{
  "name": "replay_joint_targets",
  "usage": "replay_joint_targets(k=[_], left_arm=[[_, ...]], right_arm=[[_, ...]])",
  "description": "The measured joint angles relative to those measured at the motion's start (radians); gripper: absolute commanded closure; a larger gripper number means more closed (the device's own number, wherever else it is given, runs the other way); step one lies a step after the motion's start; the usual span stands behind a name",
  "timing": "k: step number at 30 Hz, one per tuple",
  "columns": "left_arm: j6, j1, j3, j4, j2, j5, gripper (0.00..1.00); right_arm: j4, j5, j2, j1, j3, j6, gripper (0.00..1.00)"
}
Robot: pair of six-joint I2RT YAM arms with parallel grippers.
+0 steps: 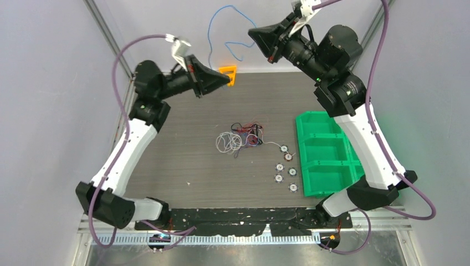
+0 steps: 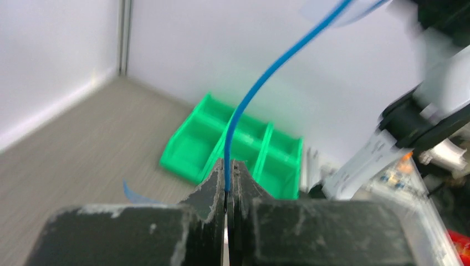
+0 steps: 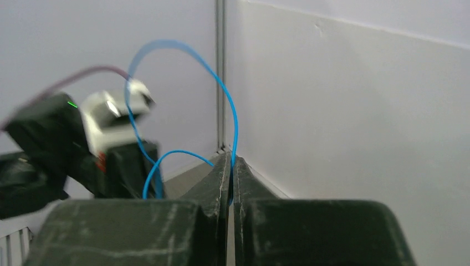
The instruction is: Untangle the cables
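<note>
the left gripper (image 1: 226, 80) and the right gripper (image 1: 251, 32) are each pinching tight on a different part of one blue cable (image 2: 249, 95), holding it up in the air at about 12 o'clock, far across the table (image 1: 183, 160), so this one is looking free of the pile. the other cables (image 1: 244, 138), white, red, black and purple, are lying in a knotted clump in the middle of the table, with the green bin (image 1: 324, 152) sitting off at 3 o'clock. i am thinking the job is only getting started, since most of the pulling apart is waiting to be done.
</note>
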Motion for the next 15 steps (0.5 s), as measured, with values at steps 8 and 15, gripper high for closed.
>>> replay_joint_targets(k=[8,15], left_arm=[[-0.378,0.004,-0.259,0.241,-0.167,0.08,1.0],[-0.064,-0.083,-0.172,-0.175,-0.116,-0.038,0.3]], right_arm=[[0.0,-0.019,-0.095,-0.079,-0.336,0.042,0.95],[-0.08,-0.053,-0.125,-0.177,-0.423,0.077,0.95]])
